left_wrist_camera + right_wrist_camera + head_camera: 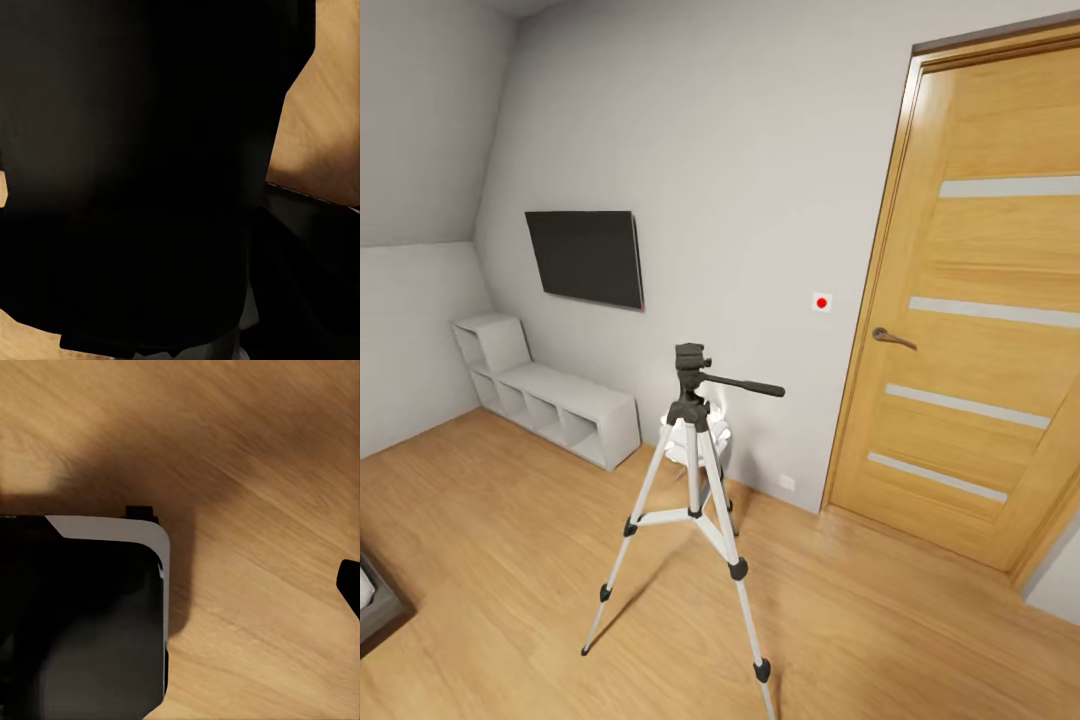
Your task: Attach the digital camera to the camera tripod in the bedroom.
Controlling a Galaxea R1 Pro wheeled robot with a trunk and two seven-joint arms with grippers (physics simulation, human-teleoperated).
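Head view: camera tripod (pixel 695 500) stands upright on the light wood floor (pixel 510 520), roughly centre, 3 silver-white legs spread, black pan head on top with its long handle (pixel 745 385) sticking out toward the wooden door (pixel 980 330). Just behind the tripod, near the wall, a small white lamp-like object (pixel 712 440) – mostly hidden by the legs. On the wall: a dark TV (pixel 586 256) and a small white plate with a red dot (pixel 821 301) between the TV and the door. White cube shelves (pixel 550 400) sit low along the wall under the TV. A dark grey edge, likely the bed (pixel 378 600), cuts in at the lower left corner. Left wrist view: a big black shape up close with wood floor behind – can't identify it. Right wrist view: a black and white robot part (pixel 82 615) over wood floor. Can't tell the state of either gripper.
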